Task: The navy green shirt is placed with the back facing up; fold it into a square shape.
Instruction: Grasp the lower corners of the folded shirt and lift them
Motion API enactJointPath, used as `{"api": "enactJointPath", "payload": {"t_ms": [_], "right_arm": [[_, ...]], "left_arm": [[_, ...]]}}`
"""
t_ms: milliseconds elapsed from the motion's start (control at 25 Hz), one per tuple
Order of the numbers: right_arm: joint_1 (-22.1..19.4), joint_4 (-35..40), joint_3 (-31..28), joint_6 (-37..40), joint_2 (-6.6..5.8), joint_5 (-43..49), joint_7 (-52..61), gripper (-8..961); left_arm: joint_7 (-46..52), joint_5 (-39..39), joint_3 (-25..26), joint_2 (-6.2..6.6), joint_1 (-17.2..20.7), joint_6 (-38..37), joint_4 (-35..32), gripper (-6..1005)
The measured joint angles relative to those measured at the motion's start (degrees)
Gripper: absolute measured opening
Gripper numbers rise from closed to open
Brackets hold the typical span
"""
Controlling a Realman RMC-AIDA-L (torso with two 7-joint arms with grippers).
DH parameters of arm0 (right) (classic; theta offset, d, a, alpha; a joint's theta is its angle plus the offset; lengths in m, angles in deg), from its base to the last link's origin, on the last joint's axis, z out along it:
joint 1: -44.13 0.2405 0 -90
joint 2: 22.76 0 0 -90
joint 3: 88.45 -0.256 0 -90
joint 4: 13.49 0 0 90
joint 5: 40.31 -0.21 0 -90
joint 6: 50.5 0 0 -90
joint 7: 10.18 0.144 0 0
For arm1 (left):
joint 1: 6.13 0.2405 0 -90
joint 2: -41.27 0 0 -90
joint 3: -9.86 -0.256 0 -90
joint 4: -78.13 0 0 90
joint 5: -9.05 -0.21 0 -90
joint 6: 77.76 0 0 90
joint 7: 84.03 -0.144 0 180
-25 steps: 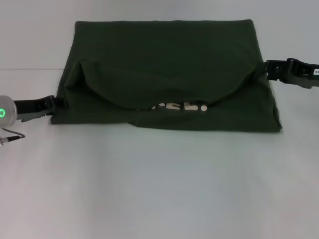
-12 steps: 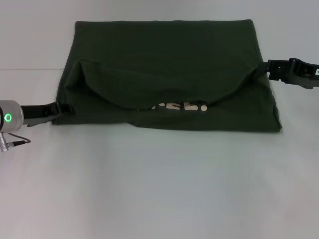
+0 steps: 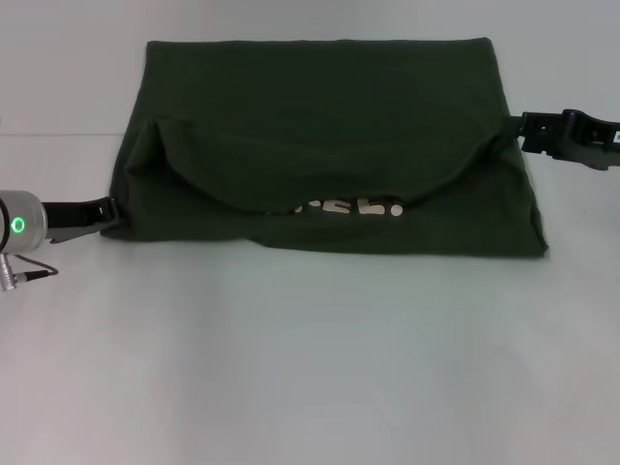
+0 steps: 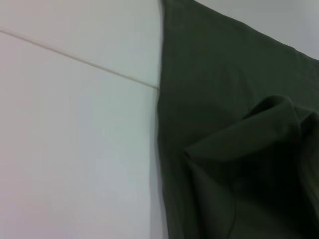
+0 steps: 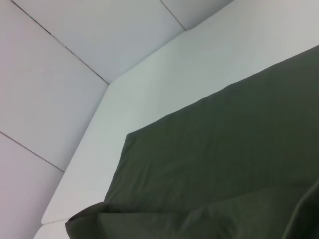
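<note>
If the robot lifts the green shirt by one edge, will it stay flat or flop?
Probably flop: the navy green shirt already sags in a soft curved fold. It likely weighs little for its size, and the thin cloth would probably bunch if pushed.

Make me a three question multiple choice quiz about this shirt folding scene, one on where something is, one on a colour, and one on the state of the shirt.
1. Where is the left gripper?
A. at the shirt's near left corner
B. above the shirt's middle
C. at the table's near edge

2. What colour is the navy green shirt?
A. bright red
B. dark olive green
C. white

3. How does the shirt lie?
A. rolled into a tube
B. hanging off the table
C. partly folded, a curved flap lying across it

Answers: 1 A, its dark tip meets that corner in the head view. 2 B, the cloth is dark green throughout. 3 C, the flap's edge sags above the pale lettering, while the right gripper sits at the right edge.
</note>
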State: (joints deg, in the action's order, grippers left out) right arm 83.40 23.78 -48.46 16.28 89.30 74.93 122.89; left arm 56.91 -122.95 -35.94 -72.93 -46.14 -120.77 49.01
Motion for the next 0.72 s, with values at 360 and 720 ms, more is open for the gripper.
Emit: {"api": "enactJointPath", "payload": {"t_ms": [360,720], "right_arm": [[0.5,0.0,0.6,2.4,-1.24,1.6,1.1,481],[4.8,-0.1,2.5,6.6,-5.42,21.1,15.7,466]], "left_arm": [[0.4,0.3,0.6,0.72,0.3,-3.7,-1.8,-1],[6.2,0.2,0.9,3.4,-1.7,-8.7,-3.1,-2]]}}
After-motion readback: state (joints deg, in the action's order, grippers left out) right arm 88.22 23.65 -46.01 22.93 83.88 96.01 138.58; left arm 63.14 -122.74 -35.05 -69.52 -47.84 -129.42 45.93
